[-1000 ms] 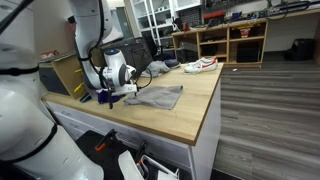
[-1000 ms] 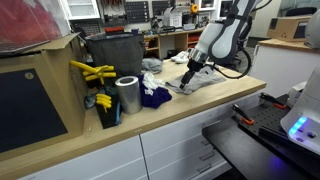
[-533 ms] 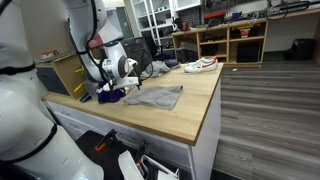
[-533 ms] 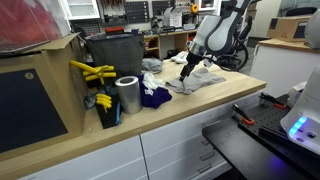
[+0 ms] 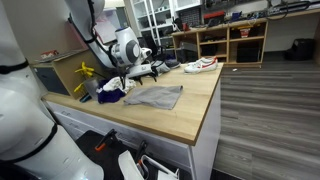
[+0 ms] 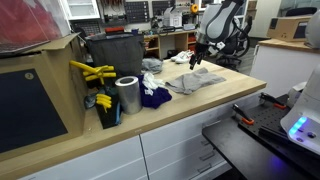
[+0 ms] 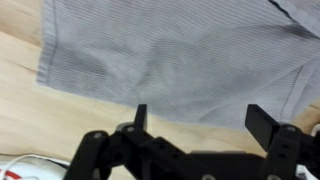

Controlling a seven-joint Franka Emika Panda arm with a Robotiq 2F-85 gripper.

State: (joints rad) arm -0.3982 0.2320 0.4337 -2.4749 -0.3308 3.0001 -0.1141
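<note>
Wooden table (image 5: 195, 112), seen in both exterior views, carrying all the objects below. The robot arm (image 5: 124, 45) now stands raised over the back part of the table. A second ago it was bent low over the near edge of the work area.

The grey cloth (image 5: 156, 97) lies spread flat on the table, near the middle of its width, and nothing touches it. Its outline is much the same as a second ago, when the gripper was low above its edge.

The black bin (image 6: 115, 55) stands behind the other objects and has not moved.

The gripper (image 6: 197, 59) hangs in the air above the far side of the grey cloth, clear of it. It has risen and drawn back since the earlier pictures. In the wrist view the two fingers (image 7: 262, 122) stand wide apart with nothing between them, and the striped weave of the cloth fills most of the upper part of the picture.

The blue cloth (image 6: 153, 97) lies crumpled just beside the grey cloth. The metal can (image 6: 127, 95) stands upright next to the blue cloth. The shoe (image 5: 200, 65) lies at the far end of the table, well apart from the gripper.
</note>
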